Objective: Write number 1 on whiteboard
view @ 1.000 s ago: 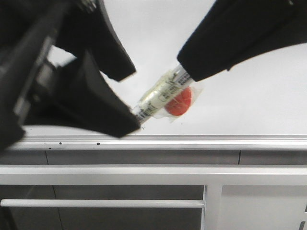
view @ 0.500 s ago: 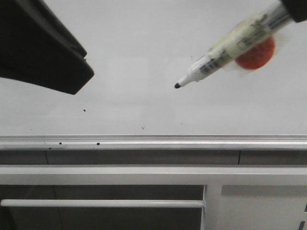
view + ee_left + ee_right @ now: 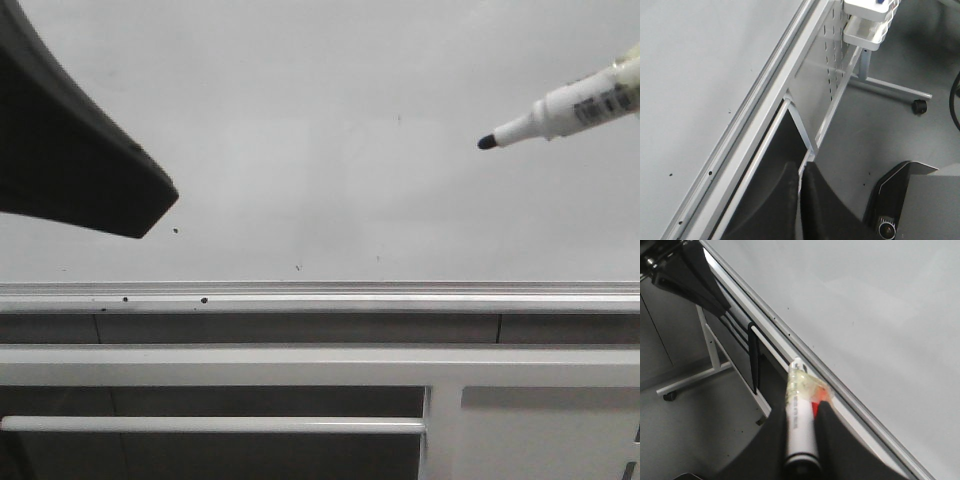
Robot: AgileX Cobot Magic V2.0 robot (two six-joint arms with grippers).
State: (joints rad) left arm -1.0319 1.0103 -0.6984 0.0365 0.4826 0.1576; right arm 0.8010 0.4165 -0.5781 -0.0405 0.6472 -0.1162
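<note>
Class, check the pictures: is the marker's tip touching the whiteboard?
Cannot tell. In the front view the marker tip hangs over the whiteboard, which bears no stroke, but no view shows contact or gap side-on.

Closed left tool (image 3: 800, 200) hangs beside whiteboard (image 3: 700, 75) rail.

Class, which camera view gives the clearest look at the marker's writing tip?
The front view: the marker enters from the right, its uncapped dark tip bare above the whiteboard. The right wrist view shows only the barrel clamped in the right hand. The left wrist view shows no marker.
</note>
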